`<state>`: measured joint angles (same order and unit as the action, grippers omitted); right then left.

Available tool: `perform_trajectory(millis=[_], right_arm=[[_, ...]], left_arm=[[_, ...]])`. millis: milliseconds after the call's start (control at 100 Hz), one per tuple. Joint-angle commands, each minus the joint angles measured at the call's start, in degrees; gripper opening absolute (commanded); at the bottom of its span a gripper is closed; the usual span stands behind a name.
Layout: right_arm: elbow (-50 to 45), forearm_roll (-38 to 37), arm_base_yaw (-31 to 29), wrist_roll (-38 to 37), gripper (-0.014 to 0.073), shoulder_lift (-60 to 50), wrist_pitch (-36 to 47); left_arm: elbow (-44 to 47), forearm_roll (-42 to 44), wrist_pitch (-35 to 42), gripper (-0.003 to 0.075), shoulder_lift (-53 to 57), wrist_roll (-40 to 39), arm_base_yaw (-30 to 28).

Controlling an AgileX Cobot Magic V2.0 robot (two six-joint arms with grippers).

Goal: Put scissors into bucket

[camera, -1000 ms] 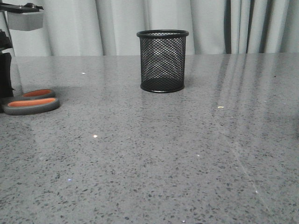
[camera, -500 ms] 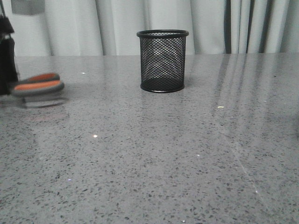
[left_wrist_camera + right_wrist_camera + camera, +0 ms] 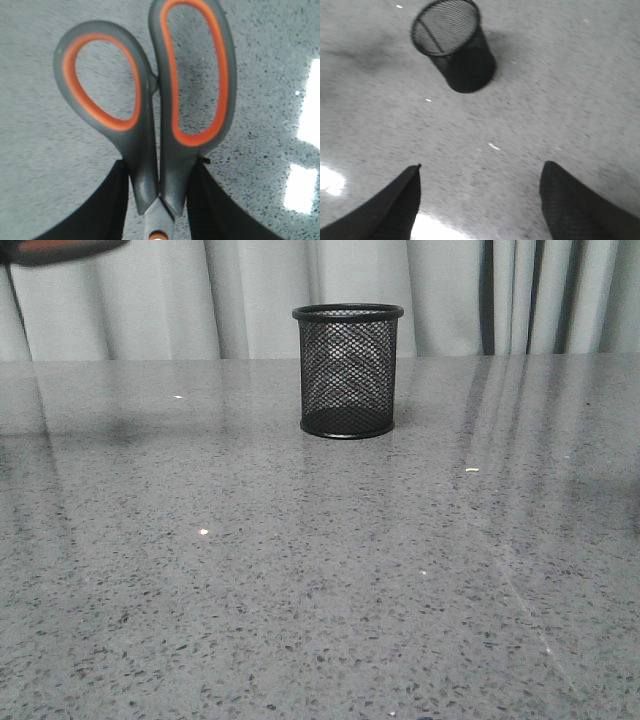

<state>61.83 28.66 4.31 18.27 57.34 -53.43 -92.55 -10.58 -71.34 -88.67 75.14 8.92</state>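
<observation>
The scissors (image 3: 155, 115) have dark grey handles lined orange. My left gripper (image 3: 159, 167) is shut on them just below the loops, one black finger on each side, and holds them above the table. In the front view only a blurred edge of the scissors (image 3: 60, 248) shows at the top left corner; the left gripper itself is out of that frame. The bucket (image 3: 348, 371), a black wire-mesh cup, stands upright at the back middle of the table. My right gripper (image 3: 480, 172) is open and empty above the table, with the bucket (image 3: 454, 46) some way ahead of it.
The grey speckled table (image 3: 320, 570) runs to pale curtains (image 3: 250, 290) at the back. A small yellowish speck (image 3: 472, 470) lies right of the bucket.
The scissors have been lifted off the table at the left and risen to the top left corner of the front view. The bucket has not moved.
</observation>
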Motion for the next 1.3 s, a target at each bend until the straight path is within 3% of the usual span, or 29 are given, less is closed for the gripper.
perform_trajectory(millis=[0,190,420,680,1290], right_arm=[[1.9,7.5,0.0,4.0,0.0456,-0.5,4.0],[1.9,20.5,0.0,10.4,0.0456,-0.5,4.5],[1.9,24.6,0.0,11.1,0.0456,-0.5,3.8],[1.9,34.0,0.0,15.8,0.0456,-0.5,0.7],[1.9,40.9,0.0,19.2,0.0456,-0.4,-0.6]], left_arm=[[-2.9,-1.6,-1.8,-0.0008,3.9,-1.3,1.3],[-6.4,-1.6,-1.5,-0.0008,4.9,-4.0,7.6],[-10.2,-0.8,0.5,-0.0008,5.0,-7.2,17.9],[-10.9,2.7,3.8,-0.0008,5.0,-10.1,27.9],[-10.9,2.7,10.7,-0.0008,5.0,-14.0,37.5]])
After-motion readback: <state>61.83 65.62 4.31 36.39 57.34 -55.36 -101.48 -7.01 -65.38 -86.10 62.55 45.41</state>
